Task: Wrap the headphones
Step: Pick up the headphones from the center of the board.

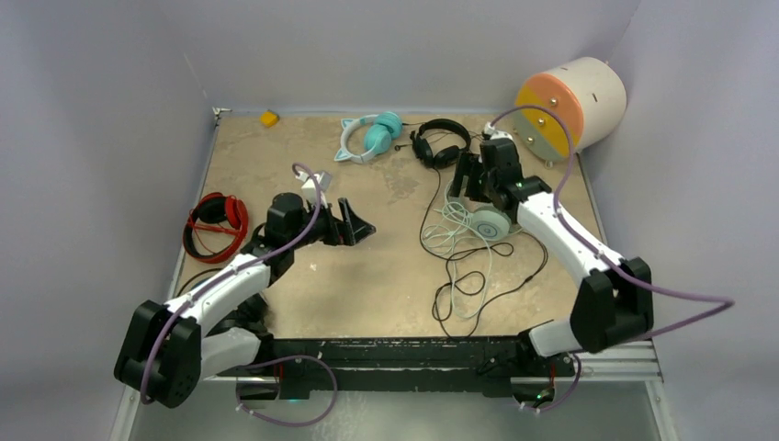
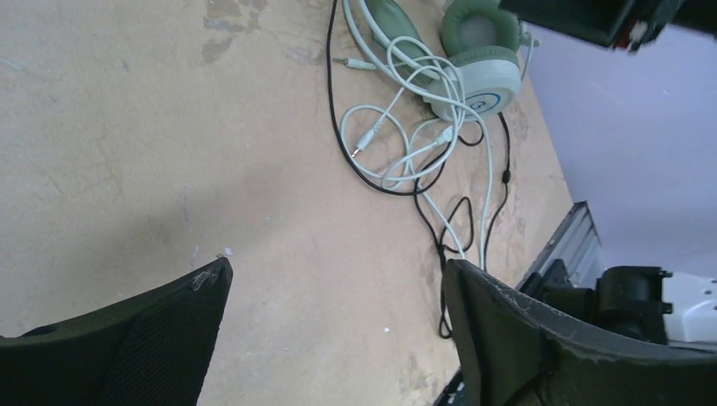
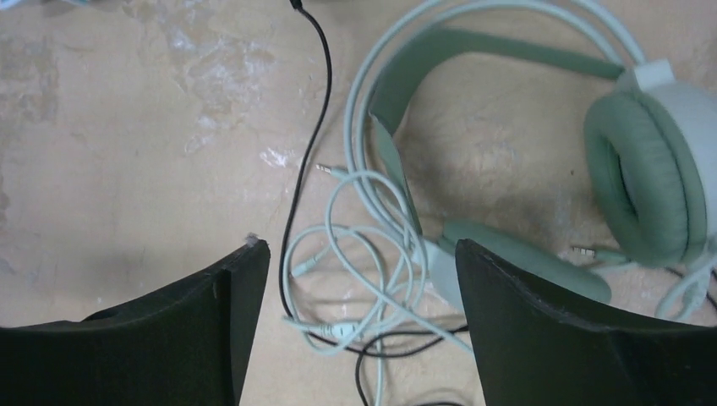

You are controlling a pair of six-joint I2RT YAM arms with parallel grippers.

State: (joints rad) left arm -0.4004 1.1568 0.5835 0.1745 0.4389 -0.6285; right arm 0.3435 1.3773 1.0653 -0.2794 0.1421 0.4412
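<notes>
Mint-green over-ear headphones (image 1: 491,223) lie right of centre on the tan tabletop (image 1: 386,276). Their pale cable (image 1: 452,231) is tangled just to their left and crossed by a thin black cable (image 1: 464,287) running toward the near edge. The right gripper (image 1: 467,184) hovers over the headband, jaws spread, holding nothing. The left gripper (image 1: 356,226) is left of centre, jaws likewise apart, empty. 3 more sets: red headphones (image 1: 216,225) at the left edge, teal cat-eared headphones (image 1: 367,136) and small black headphones (image 1: 439,142) at the far side. A cream drum with an orange face (image 1: 570,106) sits far right.
</notes>
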